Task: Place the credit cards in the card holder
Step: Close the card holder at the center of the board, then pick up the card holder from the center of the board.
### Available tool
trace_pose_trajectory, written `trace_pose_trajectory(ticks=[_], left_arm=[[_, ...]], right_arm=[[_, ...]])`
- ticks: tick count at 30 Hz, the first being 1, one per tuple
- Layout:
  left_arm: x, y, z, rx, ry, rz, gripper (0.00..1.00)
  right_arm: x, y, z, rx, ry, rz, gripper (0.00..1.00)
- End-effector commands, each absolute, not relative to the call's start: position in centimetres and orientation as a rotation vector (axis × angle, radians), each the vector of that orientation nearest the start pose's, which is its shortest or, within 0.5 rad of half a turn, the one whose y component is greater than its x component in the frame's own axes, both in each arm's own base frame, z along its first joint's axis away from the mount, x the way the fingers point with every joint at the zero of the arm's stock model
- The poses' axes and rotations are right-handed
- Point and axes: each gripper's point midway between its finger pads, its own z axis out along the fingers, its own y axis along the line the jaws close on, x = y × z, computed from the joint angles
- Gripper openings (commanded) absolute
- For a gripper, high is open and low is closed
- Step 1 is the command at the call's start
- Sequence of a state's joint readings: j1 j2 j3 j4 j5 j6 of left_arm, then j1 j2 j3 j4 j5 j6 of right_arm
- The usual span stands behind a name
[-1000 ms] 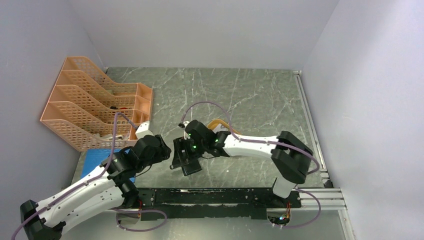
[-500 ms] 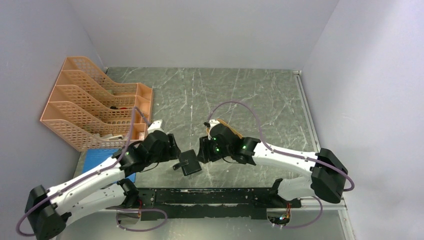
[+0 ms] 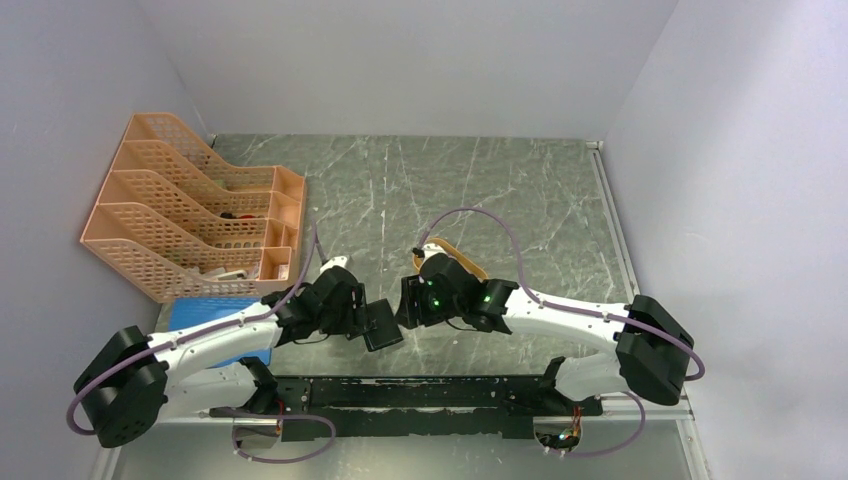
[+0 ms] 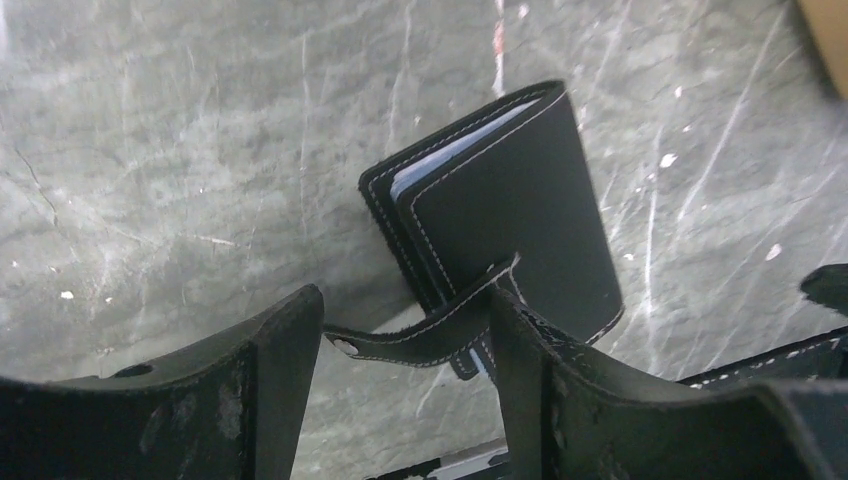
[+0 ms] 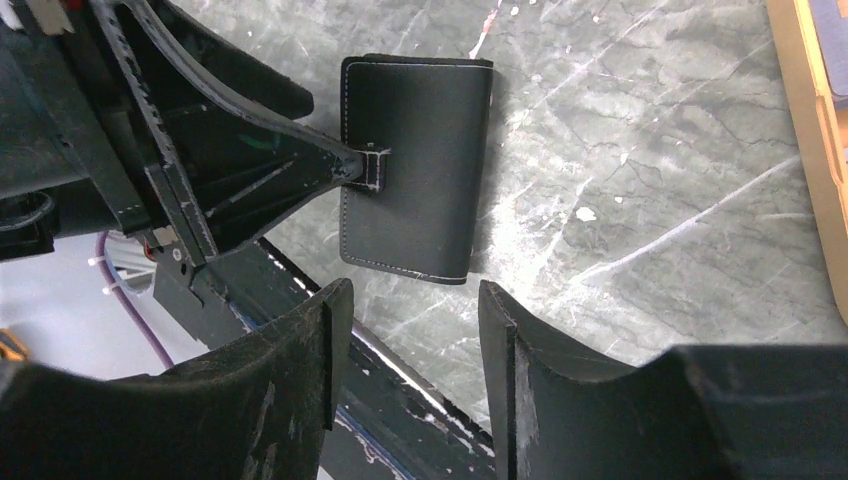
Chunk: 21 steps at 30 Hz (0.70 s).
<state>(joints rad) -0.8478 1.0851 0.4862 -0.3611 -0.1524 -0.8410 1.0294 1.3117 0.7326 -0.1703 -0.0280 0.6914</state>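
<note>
The left pincer (image 4: 405, 315) stands with its fingers apart, and the loose snap tab (image 4: 415, 340) of the card holder (image 4: 510, 190) lies across the gap between them; whether either pad presses on it I cannot tell. The holder itself lies folded shut on the table (image 4: 150, 150) just beyond those fingertips, probably so that the tab can be caught and the cover drawn open. On the holder's far side the right pincer (image 5: 410, 300) hovers, fingers apart and empty, the holder just ahead of its tips, likely placed to steady it. The left wrist view alone shows pale edges inside the fold; cards or pocket lining, I cannot say. The right wrist view gives only the plain closed cover. The overhead view alone shows both pincers facing each other across the holder, with the orange tray (image 5: 815, 130) behind the right one. No loose credit cards show clearly.
</note>
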Motion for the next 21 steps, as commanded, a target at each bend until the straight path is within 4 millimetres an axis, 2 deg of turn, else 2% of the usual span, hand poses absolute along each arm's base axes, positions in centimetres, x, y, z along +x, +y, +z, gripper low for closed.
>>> trace_pose_trajectory(ticks=[1, 4, 9, 14, 21], left_arm=[[15.6, -19.9, 2.8, -0.013, 2.603, -0.547, 0.66], [14.9, -19.6, 2.2, -0.009, 2.622, -0.556, 0.64], [14.1, -18.8, 0.9, -0.008, 2.662, -0.516, 0.52], [13.6, -17.9, 0.0, -0.019, 2.687, -0.475, 0.33], [12.9, -16.7, -1.1, -0.032, 2.716, -0.414, 0.12]], right_arm=[[15.8, 31.5, 8.7, -0.413, 2.453, 0.820, 0.53], [15.9, 31.5, 8.8, -0.411, 2.451, 0.822, 0.53], [15.9, 31.7, 8.7, -0.403, 2.454, 0.824, 0.53], [15.7, 31.7, 8.1, -0.391, 2.469, 0.837, 0.53], [15.0, 32.3, 7.2, -0.375, 2.498, 0.905, 0.54]])
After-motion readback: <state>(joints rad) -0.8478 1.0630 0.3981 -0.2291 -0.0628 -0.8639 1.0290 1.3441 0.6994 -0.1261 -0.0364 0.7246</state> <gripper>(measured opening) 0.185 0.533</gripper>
